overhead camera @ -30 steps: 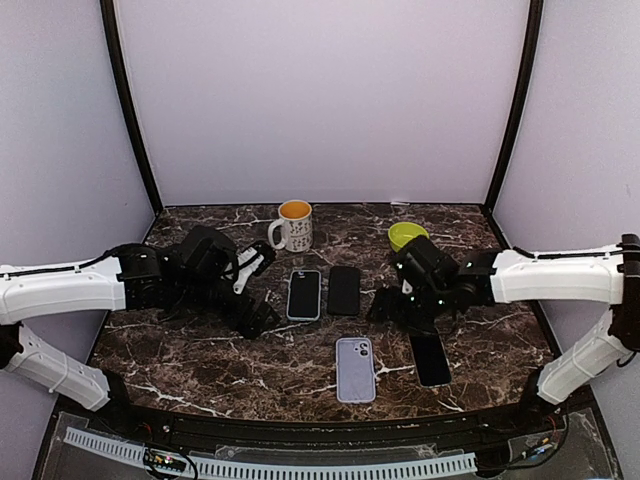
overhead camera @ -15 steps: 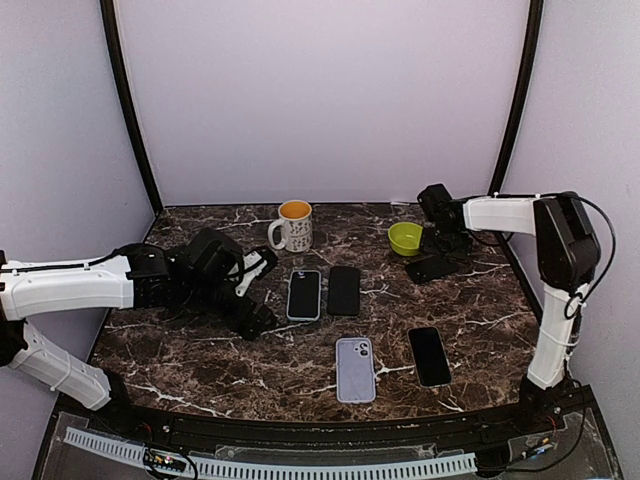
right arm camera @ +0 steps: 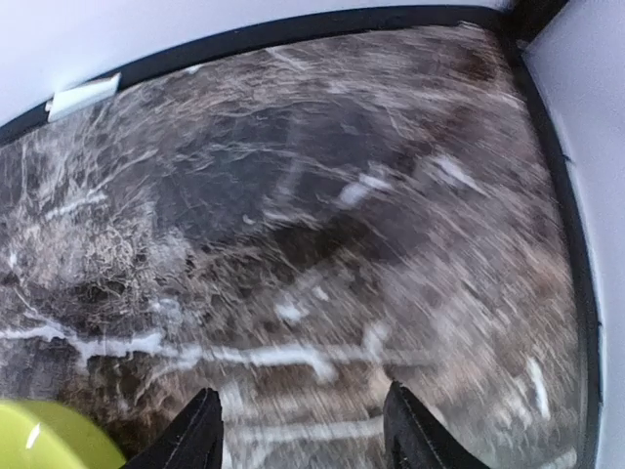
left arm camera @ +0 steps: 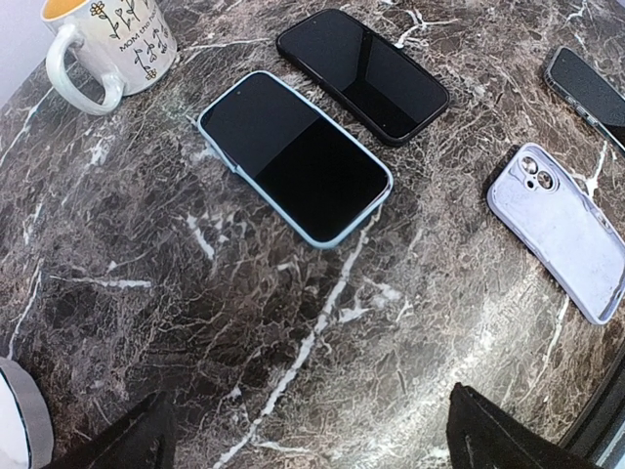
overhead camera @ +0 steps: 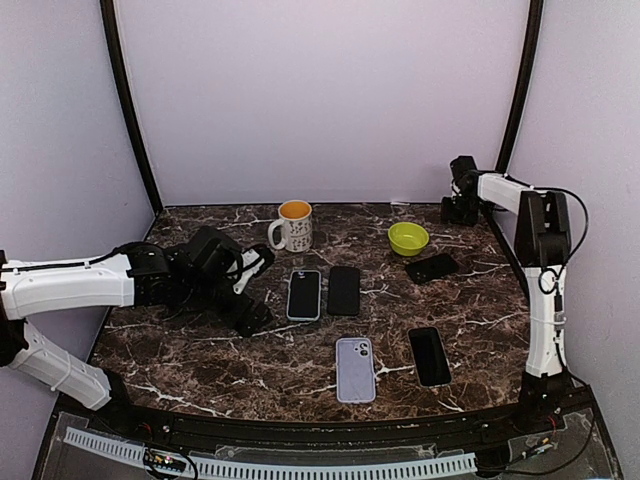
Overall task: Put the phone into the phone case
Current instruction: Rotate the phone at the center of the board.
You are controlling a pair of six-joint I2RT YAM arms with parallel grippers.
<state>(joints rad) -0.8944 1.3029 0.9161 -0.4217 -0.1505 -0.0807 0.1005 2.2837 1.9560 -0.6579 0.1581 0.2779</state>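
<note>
The black phone [overhead camera: 344,290] lies flat, screen up, a little toward 12 o'clock from the middle of the table [overhead camera: 200,350]. It looks like the one to be cased. A phone already in a pale blue case [overhead camera: 304,295] sits just beside it at its 9 o'clock, not touching, and a second black phone [overhead camera: 430,356] lies near its 4 o'clock. The lilac case [overhead camera: 355,369] is at the black phone's 6 o'clock, open side up with the camera cutout showing. Whether it is empty cannot be told. A flat black piece [overhead camera: 432,267] at 3 o'clock may be another case.

The phone is probably stiff, dense and slick, with a glass face that marks easily. It lies flush on the stone with no lip to get under, so a pinch across the two long edges near the middle seems the safest hold. The case is likely light and rubbery, so it may slide or flex when pressed and would need steadying.

The left hand [overhead camera: 258,288] hangs low at 9 o'clock from the blue-cased phone, spread wide and holding nothing. The right hand [overhead camera: 458,208] is up in the far corner around 1 o'clock, beyond the green bowl [overhead camera: 408,238]. Its fingers [right arm camera: 203,435] stand part way apart with nothing between them. A mug [overhead camera: 292,225] stands at 11 o'clock.
</note>
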